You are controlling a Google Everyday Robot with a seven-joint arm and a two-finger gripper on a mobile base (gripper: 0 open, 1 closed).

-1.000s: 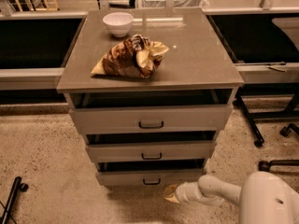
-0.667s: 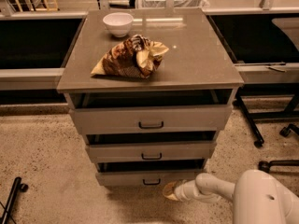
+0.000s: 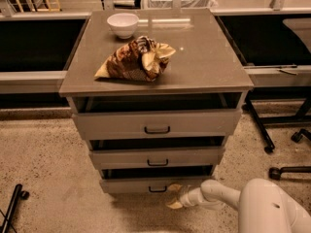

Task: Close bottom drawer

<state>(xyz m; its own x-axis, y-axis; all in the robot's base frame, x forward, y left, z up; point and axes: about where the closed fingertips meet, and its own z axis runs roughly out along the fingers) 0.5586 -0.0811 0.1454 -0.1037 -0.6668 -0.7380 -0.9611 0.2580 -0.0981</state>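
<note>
Both upper drawers (image 3: 156,125) ajar; gripper (image 3: 174,197) beside ajar bottom drawer (image 3: 127,185).

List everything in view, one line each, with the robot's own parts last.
cabinet: one, grey-taupe, centre, three drawers
bowl: one, white, back left of the cabinet top
bag: one, crinkled brown and gold, on the cabinet top in front of the bowl
top drawer: one, grey-taupe, widest, partly open
middle drawer: one, grey-taupe, partly open
bottom drawer: one, grey-taupe, narrowest, partly open
wheeled legs: several, black, on the floor at right
arm: one, white, bottom right, reaching left
hand: one, tan-tipped, low at the bottom drawer's front, right of its handle
</note>
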